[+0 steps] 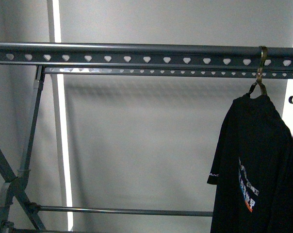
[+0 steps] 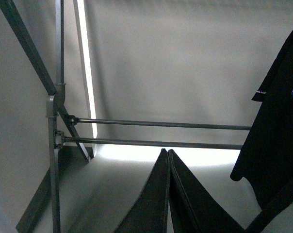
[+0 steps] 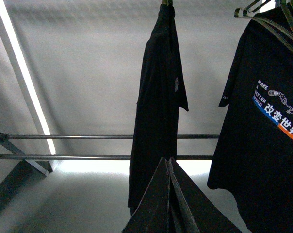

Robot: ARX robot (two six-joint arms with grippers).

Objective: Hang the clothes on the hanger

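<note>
One printed black T-shirt [image 1: 255,165] hangs by a small hook [image 1: 261,68] from the heart-punched rack rail [image 1: 137,53], at 3 o'clock in the front view, so the hang looks done; only retreat seems left. Front view shows no arms. Right wrist view adds a second plain dark garment [image 3: 158,97] edge-on at 12 o'clock, print legible on the shirt beside it. Both wrist views show the fingers pressed together, left fingers [image 2: 156,204] and right fingers [image 3: 158,204] holding nothing.

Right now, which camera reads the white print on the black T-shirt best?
The right wrist view: the T-shirt faces it, with lettering, characters and underline legible. The front view shows it at an angle; the left wrist view catches only a sliver.
</note>
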